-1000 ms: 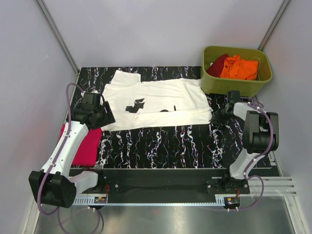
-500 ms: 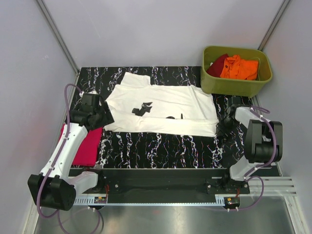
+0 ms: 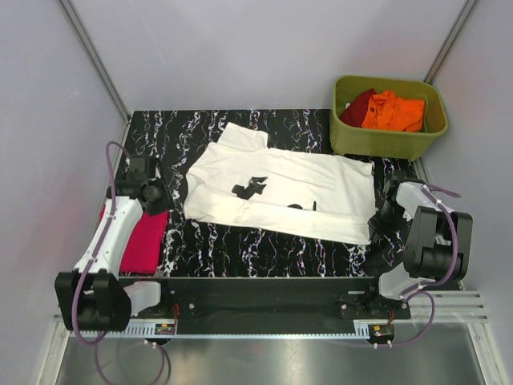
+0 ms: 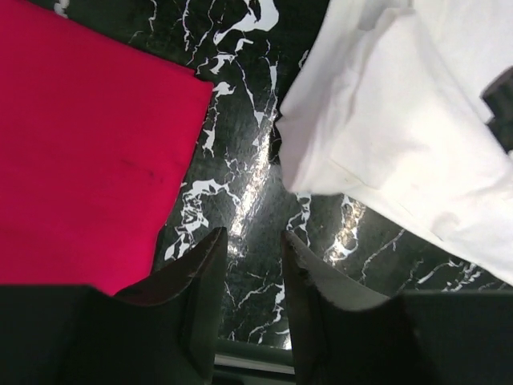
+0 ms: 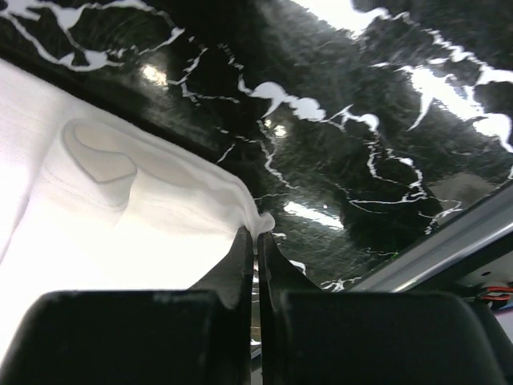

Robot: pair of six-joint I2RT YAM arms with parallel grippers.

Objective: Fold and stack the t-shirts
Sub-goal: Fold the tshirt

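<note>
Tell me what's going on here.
The right gripper is shut on a corner of the white shirt, which lies spread on the table. The left gripper is open and empty, between that shirt and the folded pink shirt. An orange shirt and a dark red shirt sit in the tub.

The table [image 3: 264, 249] has a glossy black top veined with white like marble. 3 plain, pale lavender-grey walls enclose it: a back wall [image 3: 256, 48], a left wall [image 3: 40, 120] and a right wall [image 3: 485, 120]. 2 thin metal struts, a left one [image 3: 92, 56] and a right one [image 3: 449, 40], run up along the corners where the walls meet. An olive-green plastic tub [image 3: 377, 143] stands at the table's far right corner. A black rail [image 3: 256, 290] lies along the near edge, with a brushed metal sheet [image 3: 264, 361] in front of it. Light from above leaves bright patches [image 5: 309, 212] on the glossy top.
</note>
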